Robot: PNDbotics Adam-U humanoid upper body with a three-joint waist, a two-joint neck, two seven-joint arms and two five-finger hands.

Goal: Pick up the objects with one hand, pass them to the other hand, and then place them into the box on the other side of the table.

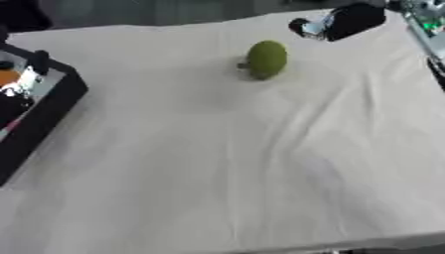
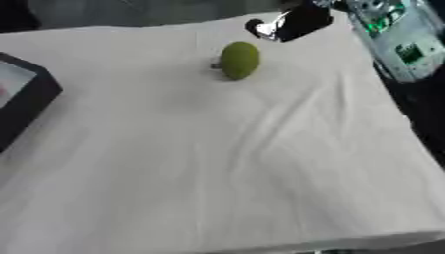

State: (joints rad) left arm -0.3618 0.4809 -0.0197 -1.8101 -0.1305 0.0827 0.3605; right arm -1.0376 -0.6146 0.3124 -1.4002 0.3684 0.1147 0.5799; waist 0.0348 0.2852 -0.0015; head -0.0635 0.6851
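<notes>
**Operator:** One object is left out on the worktop [image 1: 226,168]: a green, egg-shaped fruit [image 1: 266,59]. It lies on the white cloth toward the far edge, right of centre, free of any hand. Do we agree on the step?

**Checker:** We do. We judge this to be the start of a cycle: approach and pick-up, with the hand-over and placement not yet begun. The box [image 1: 48,106] sits at the left edge, dark-walled, with a few small things inside, one of them orange. The fruit and the box are well apart.

**Operator:** Where are our hands?

**Checker:** We see the right hand [image 2: 295,22] at the far right corner, a dark shape with silver parts just beyond the fruit and not touching it. We cannot tell whether its fingers are released or clenched. It holds nothing that we can see. The left hand shows in only one view, at the left edge.

**Operator:** What does the next move call for?

**Checker:** 
1. Bring the right hand down over the fruit, fingers spread wide enough for its rounded body.
2. Close around the middle; we expect a smooth, round fruit to roll if nudged off-centre.
3. Lift, carry toward centre, and meet the left hand there.
</notes>
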